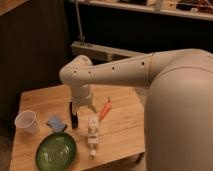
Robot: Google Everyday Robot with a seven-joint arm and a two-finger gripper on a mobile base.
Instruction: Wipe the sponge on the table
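The light-blue sponge lies flat on the wooden table, between a white cup and a black bar. My gripper hangs at the end of the white arm over the middle of the table, pointing down, a little to the right of the sponge and above it. It is not touching the sponge. The black bar lies flat just below the gripper's left side, right beside the sponge.
A white cup stands near the table's left edge. In the front left corner lies a green plate. A white object and an orange stick lie right of the gripper. My large white body fills the right side.
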